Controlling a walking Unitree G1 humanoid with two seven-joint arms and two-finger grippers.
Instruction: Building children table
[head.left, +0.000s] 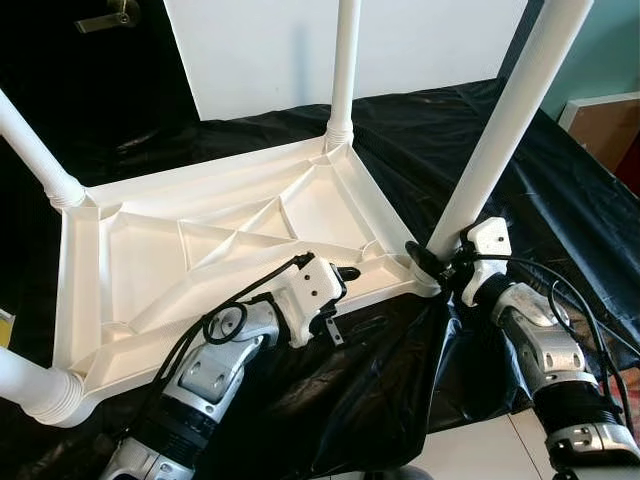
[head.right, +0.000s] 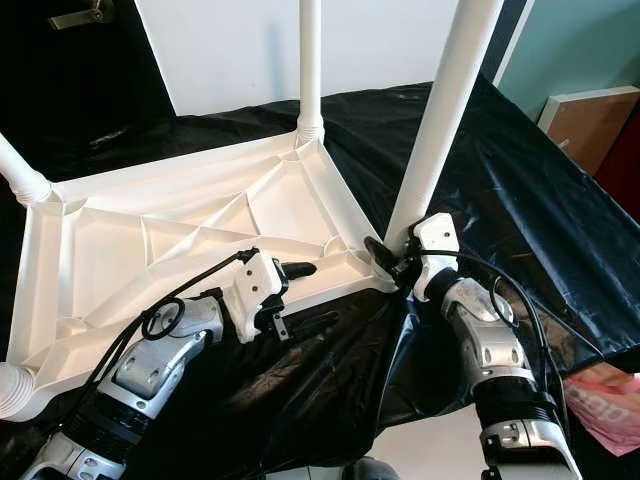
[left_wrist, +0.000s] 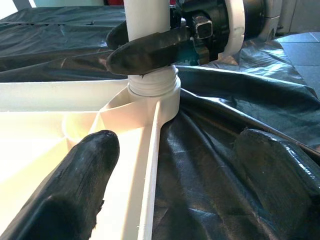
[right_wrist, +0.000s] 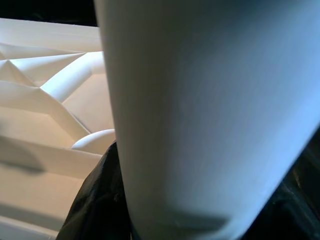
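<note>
A white plastic tabletop (head.left: 150, 250) lies upside down on a black sheet (head.left: 560, 190), its ribbed underside facing up. Four white legs stand in its corner sockets. At the far left, one leg (head.left: 30, 150) leans out from the back corner, and another (head.left: 30, 385) juts from the near left corner, close to the camera. A third leg (head.left: 345, 60) rises straight from the far corner, in front of a white board (head.left: 270, 50) propped against the dark background.

The left gripper (head.left: 340, 300) sits at the tabletop's near edge, roughly midway along it. Its two black fingers (left_wrist: 75, 185) are spread apart and straddle the rim: one finger over the white ribbed side, the other over the black sheet outside. They hold nothing.

Further right, the fourth leg (head.left: 510, 120) stands tilted in the near right corner socket. The right gripper (head.left: 432, 262) is closed around this leg just above the threaded collar where it enters the socket; from the left wrist camera one black finger can be seen wrapped across the front of the tube. The right wrist camera looks straight at the leg's white surface, with the tabletop's ribs beside it.

At the far right edge stands a brown panel (head.left: 610, 130), and pale floor shows beneath the sheet's hem.
</note>
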